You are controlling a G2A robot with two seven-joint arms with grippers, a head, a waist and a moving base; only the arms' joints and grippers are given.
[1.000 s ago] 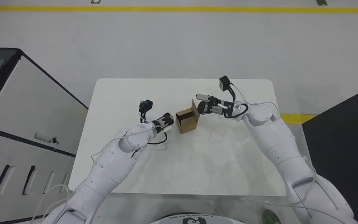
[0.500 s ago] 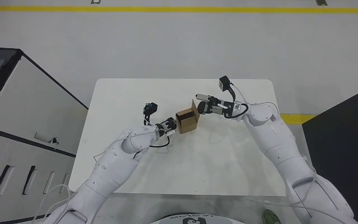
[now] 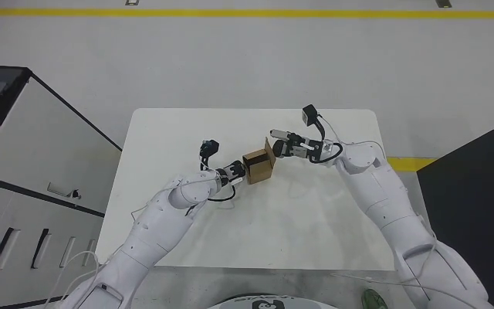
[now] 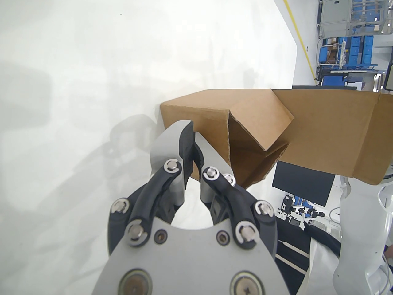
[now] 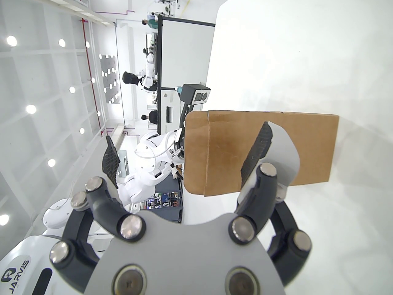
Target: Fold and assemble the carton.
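- Left gripper (image 4: 192,138): its fingers are drawn together, with the tips against the carton's (image 3: 258,167) side wall. Whether they pinch any cardboard I cannot tell.
- Right gripper (image 5: 184,155): spread wide at the carton's opposite side, with one finger lying across an outer panel beside the upright flap (image 3: 268,147).
- Carton: open-topped, near the middle of the tabletop (image 3: 324,224), slightly toward the far edge.
- To do this step well, I judge the left should brace the wall steadily while the right folds the flap inward along its crease. It should go gently, so the light box neither slides nor buckles.
- Around: a grey cabinet (image 3: 46,147) stands beyond the tabletop's left edge, well apart. The likeliest obstruction is each gripper to the other.
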